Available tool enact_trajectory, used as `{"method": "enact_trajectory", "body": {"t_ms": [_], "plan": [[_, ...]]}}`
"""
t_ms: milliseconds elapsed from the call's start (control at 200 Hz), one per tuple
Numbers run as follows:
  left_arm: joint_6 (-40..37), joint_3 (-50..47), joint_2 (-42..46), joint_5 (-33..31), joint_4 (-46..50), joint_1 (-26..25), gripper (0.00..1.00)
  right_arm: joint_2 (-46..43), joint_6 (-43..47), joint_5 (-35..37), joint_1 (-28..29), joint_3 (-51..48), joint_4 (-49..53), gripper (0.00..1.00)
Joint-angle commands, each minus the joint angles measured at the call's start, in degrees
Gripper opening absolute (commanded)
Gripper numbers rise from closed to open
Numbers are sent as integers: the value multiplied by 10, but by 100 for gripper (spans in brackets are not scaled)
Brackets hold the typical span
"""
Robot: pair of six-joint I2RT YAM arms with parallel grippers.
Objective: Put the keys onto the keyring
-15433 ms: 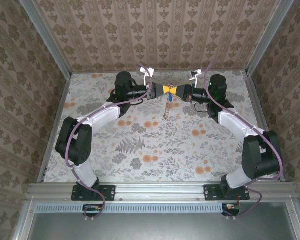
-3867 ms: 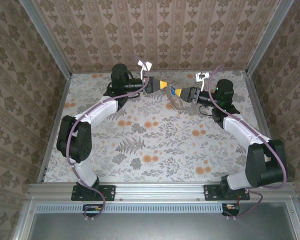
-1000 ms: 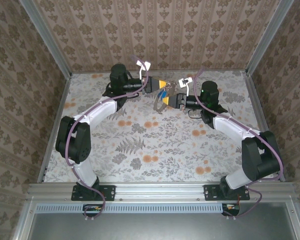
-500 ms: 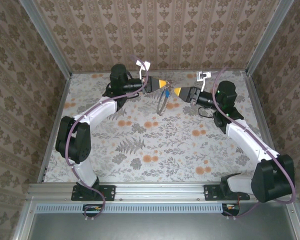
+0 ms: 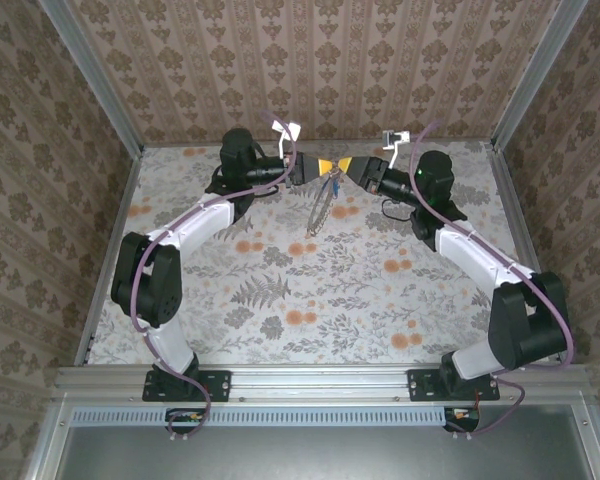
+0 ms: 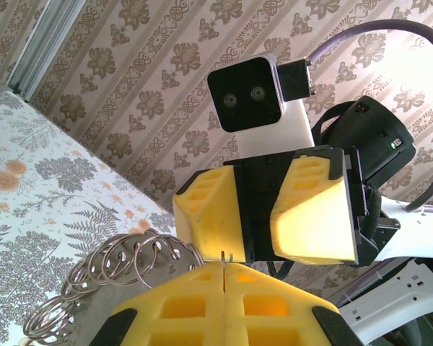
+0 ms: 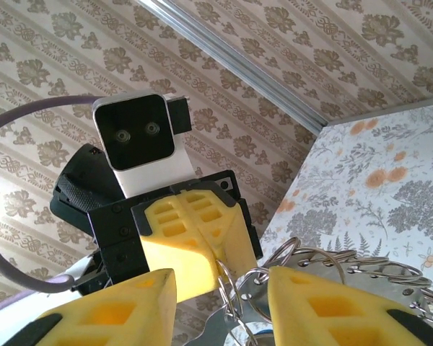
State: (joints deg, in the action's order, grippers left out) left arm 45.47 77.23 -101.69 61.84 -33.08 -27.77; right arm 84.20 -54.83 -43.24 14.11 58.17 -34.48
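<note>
Both arms reach to the far end of the flower-patterned worktop [image 5: 280, 290], close to the papered back wall, and their yellow-padded tips meet nose to nose in the air. The left pincer [image 5: 317, 167] is pressed fully closed. From its own wrist camera the two yellow pads [image 6: 180, 306] sit flush together with a thin sliver of metal nipped in the seam, and that sliver belongs to the keyring [image 5: 318, 208], a small thin metal ring with a long beige-brown strap of linked loops. From overhead the strap hangs down from the pincer tips in a narrow loop, slanting towards the left arm's side, and I cannot tell whether its lower end touches the worktop. The right pincer [image 5: 355, 170] faces it with a moderate gap between its fingers. Its wrist camera shows the thin ring standing upright in that gap, with yellow pads [image 7: 332, 306] on either side, and the pads do not look pressed onto the ring. The strap's loops fan out behind the right-hand pad. A speck of blue just under the meeting point may be the blue-headed key [image 5: 332, 186], but it is too small to be sure.
</note>
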Motion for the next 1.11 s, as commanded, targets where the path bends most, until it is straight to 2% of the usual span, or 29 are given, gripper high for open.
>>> {"method": "enact_trajectory", "body": {"t_ms": [0, 205, 1100], "plan": [[6, -4, 28, -1, -30, -4, 0, 5, -13, 6, 4, 19, -37, 37], [6, -3, 26, -1, -30, -4, 0, 0, -13, 1, 7, 10, -46, 31], [7, -4, 28, -11, -31, -3, 0, 3, -12, -4, 23, -9, -51, 18]]}}
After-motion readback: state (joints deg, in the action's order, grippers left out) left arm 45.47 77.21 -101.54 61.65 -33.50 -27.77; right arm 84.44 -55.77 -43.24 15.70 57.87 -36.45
